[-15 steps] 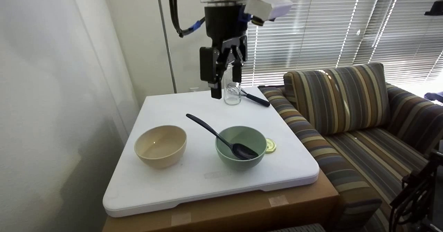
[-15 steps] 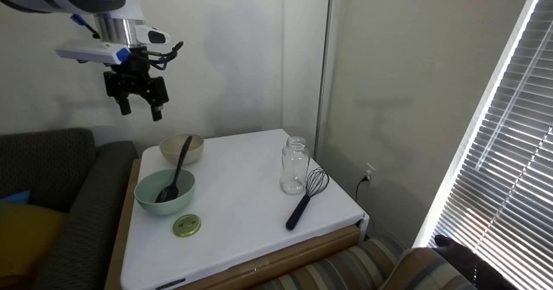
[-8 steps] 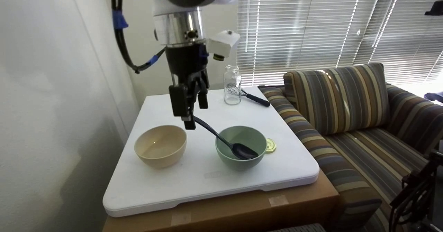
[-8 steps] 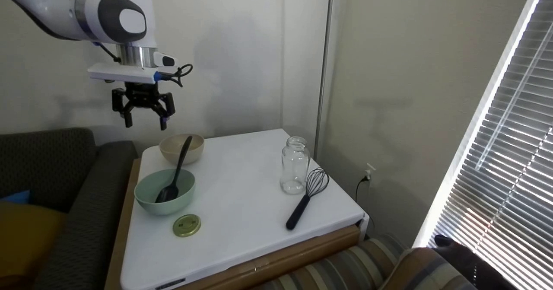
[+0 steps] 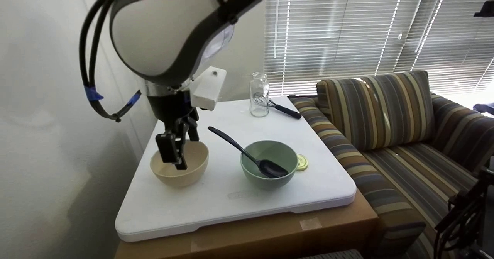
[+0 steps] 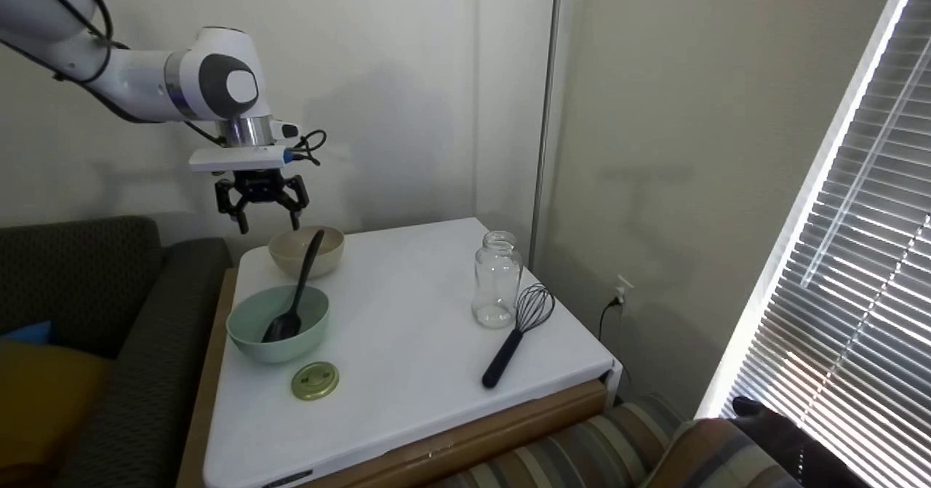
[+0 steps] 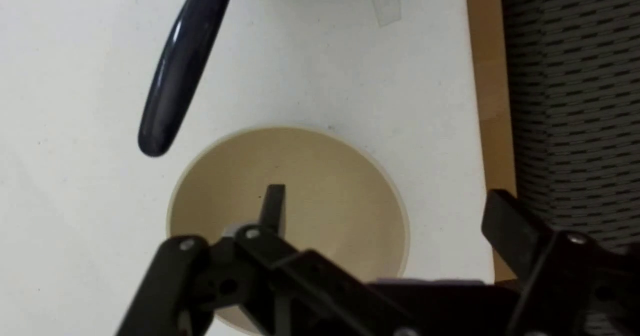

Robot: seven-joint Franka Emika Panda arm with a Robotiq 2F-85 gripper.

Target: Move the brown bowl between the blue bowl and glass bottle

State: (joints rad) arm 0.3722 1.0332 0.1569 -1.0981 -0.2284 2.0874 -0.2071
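One brown bowl [image 7: 330, 206]; below the jaws.

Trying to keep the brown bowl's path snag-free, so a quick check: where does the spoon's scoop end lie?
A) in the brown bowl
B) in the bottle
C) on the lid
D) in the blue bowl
D: in both exterior views the scoop end of the spoon lies inside the blue bowl, its handle sticking out past the rim.

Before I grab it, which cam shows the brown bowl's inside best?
The wrist view: it looks steeply down into the brown bowl, though the open jaws cover part. Both exterior views look in at a slant, partly blocked by the jaws or the black spoon.
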